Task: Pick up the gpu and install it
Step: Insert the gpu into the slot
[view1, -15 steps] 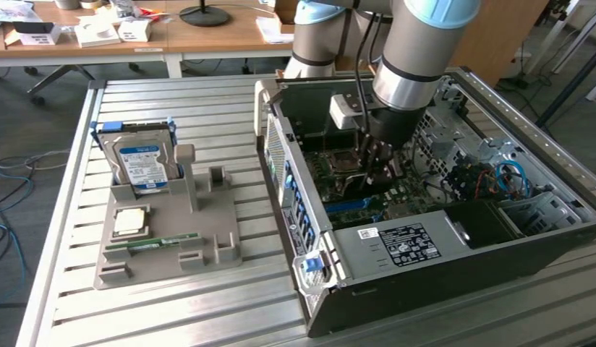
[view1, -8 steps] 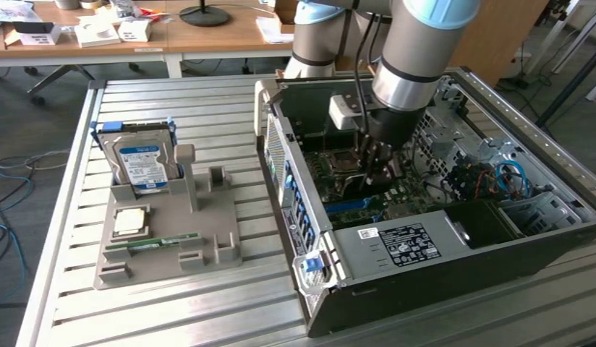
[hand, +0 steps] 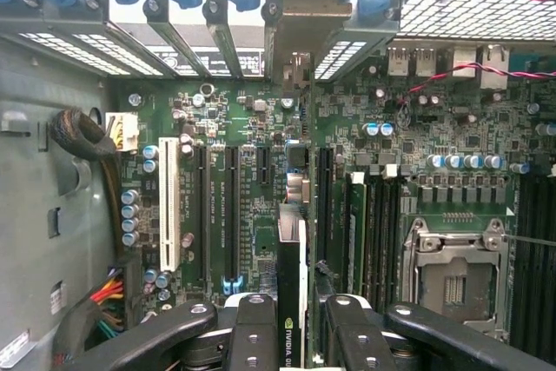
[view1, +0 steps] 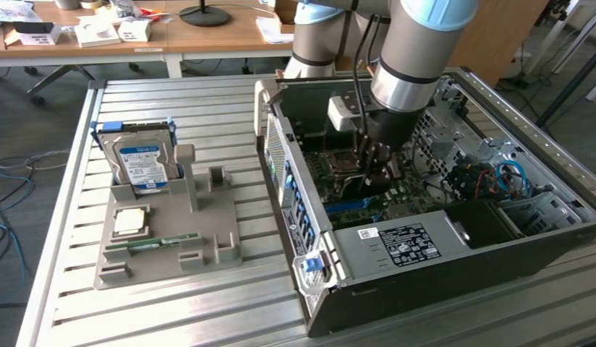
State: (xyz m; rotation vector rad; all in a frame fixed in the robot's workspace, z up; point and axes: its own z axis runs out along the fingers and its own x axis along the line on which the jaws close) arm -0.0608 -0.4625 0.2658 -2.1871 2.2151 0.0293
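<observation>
Black claw [hand: 298,323], centre of exterior view, clenched on thin dark edge-on gpu card [hand: 291,249] over green motherboard [hand: 252,128]. Card judged light, stiff, fragile: grip flat faces, avoid connector edge.

Your counter [view1: 182,311] is ribbed bare metal with a dull sheen. The tray [view1: 226,249] looks like matt grey plastic, and the hard drive [view1: 144,168] is silver metal with a glossy label. The computer case [view1: 471,282] is dark painted sheet metal. Your gripper [hand: 300,323] is glossy black; the gpu [hand: 291,258] edge is smooth, dark and faintly shiny.
</observation>
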